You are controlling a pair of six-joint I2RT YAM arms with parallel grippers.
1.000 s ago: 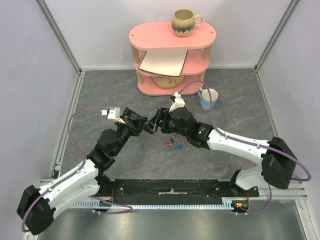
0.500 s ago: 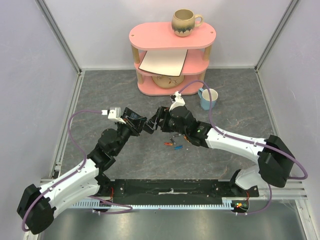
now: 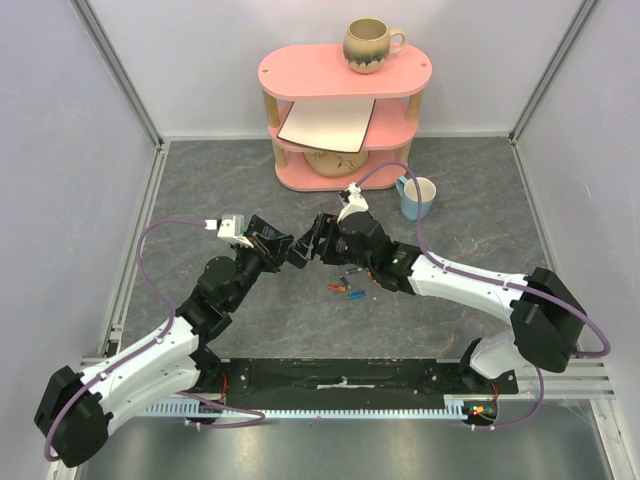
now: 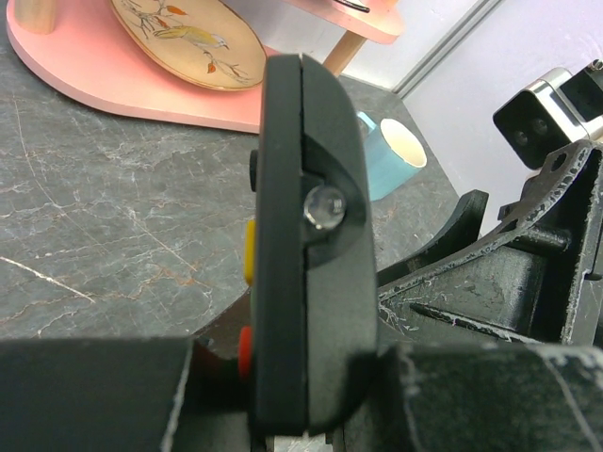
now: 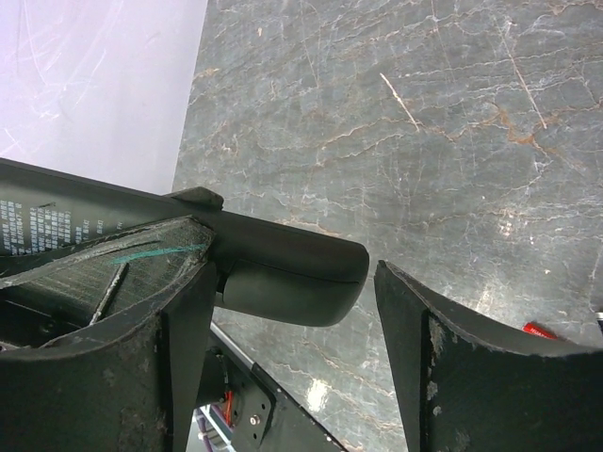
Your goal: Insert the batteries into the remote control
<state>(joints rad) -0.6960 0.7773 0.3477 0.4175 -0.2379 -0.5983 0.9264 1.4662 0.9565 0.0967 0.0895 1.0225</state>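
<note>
Top external view: in front of the pink shelf [image 3: 345, 70], the left gripper [image 3: 285, 248] and right gripper [image 3: 312, 245] meet above the table [image 3: 470, 200]. The batteries [image 3: 346, 290] lie loose on it, farther from the shelf, so loading looks not yet begun. The left wrist view adds what this hides: the left jaws pinch the remote [image 4: 301, 245], held edge-on. Only the right wrist view shows the right jaws spread and empty, with the remote's end just beside one finger.
</note>
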